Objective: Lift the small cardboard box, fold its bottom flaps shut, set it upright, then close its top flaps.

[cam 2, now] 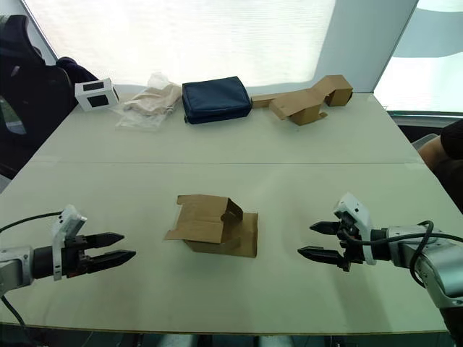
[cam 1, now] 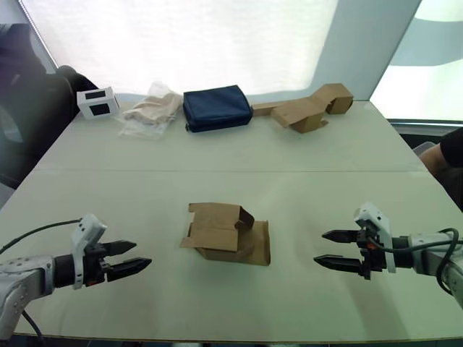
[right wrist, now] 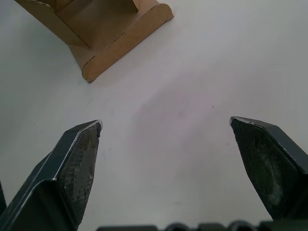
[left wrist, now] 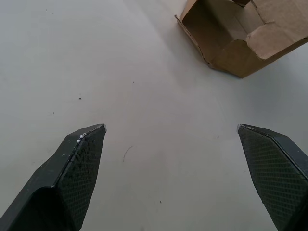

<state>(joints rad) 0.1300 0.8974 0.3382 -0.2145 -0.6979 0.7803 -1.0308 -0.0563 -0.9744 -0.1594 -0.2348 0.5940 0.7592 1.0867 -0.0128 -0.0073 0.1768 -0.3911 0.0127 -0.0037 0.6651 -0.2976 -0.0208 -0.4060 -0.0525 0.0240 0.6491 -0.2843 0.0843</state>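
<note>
The small cardboard box (cam 1: 226, 233) lies on its side in the middle of the near table, plain brown, with its flaps splayed loose; which are the bottom flaps and which the top flaps I cannot tell. One wide flap (cam 1: 262, 242) rests flat on the table toward my right. My left gripper (cam 1: 129, 256) hovers open to the box's left, fingers pointing at it, a clear gap away. My right gripper (cam 1: 329, 249) is open on the opposite side, also apart from the box. The box's open end (left wrist: 226, 33) shows in the left wrist view, its flat flap (right wrist: 115, 38) in the right wrist view.
Along the far edge sit a white device (cam 1: 98, 103), a crumpled plastic bag (cam 1: 150, 110), a navy pouch (cam 1: 215, 107) and bigger tan cardboard pieces (cam 1: 311, 108). A person's arm (cam 1: 447, 155) shows at the right table edge. A dark chair (cam 1: 29, 108) stands far left.
</note>
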